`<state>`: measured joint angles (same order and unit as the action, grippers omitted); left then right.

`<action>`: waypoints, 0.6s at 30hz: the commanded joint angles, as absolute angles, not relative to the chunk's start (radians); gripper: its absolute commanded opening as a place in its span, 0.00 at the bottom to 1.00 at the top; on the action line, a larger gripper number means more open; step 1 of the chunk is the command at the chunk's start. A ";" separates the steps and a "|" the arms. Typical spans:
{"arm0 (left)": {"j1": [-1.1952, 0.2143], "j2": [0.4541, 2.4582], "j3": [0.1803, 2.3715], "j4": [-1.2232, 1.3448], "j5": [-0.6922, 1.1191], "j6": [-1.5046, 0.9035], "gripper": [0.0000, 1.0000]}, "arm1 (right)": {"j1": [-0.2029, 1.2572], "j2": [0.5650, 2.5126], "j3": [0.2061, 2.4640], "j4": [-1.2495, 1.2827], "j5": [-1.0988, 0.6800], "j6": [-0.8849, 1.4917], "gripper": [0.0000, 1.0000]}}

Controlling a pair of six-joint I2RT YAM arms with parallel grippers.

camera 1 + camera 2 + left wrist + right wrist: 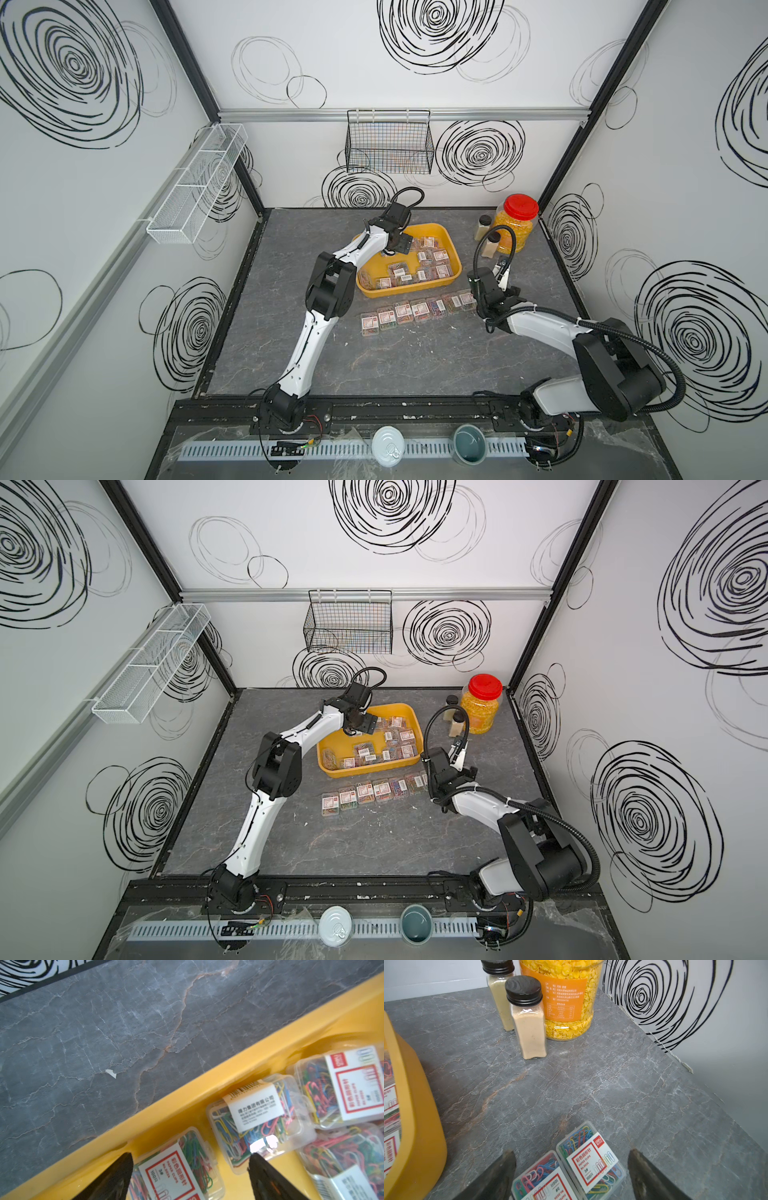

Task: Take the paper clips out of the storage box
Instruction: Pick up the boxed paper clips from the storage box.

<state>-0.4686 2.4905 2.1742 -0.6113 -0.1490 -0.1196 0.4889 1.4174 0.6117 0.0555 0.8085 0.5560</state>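
MID-TASK, BOX HALF CLEARED: Your left gripper [190, 1156] hangs over the back of the storage box [409, 291], close to its far rim. Its jaws are spread wide and hold nothing, and one labelled case lies under the gap between them. The paper clips [432, 262] are split: a dozen or so cases lie jumbled in the box, and a row of cases [415, 311] lines the table [374, 365] just in front of it. Your right gripper [572, 1152] hovers over that row's end on its own side, jaws also wide and empty, with two cases below the gap.

The step in hand looks like the next pick from the box, and it falls to your left arm. You need to descend squarely onto that single case, close across its narrow sides, lift clear of the rim and carry it to the row. Neighbouring cases crowd close, so mind you do not nip two.
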 commanded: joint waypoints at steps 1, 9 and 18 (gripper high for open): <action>-0.476 2.496 2.120 -0.648 -0.154 -0.093 0.90 | 0.496 1.423 0.638 0.031 0.838 0.559 0.87; -0.478 2.388 1.917 -0.580 -0.080 -0.136 0.89 | 0.498 1.416 0.632 0.035 0.837 0.558 0.87; -0.506 2.233 1.701 -0.490 -0.045 -0.178 0.87 | 0.500 1.426 0.640 0.034 0.844 0.558 0.87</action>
<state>-0.4831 2.2681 1.7771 -0.4599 -0.0978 -0.1421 0.4911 1.4174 0.6117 0.0551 0.8108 0.5560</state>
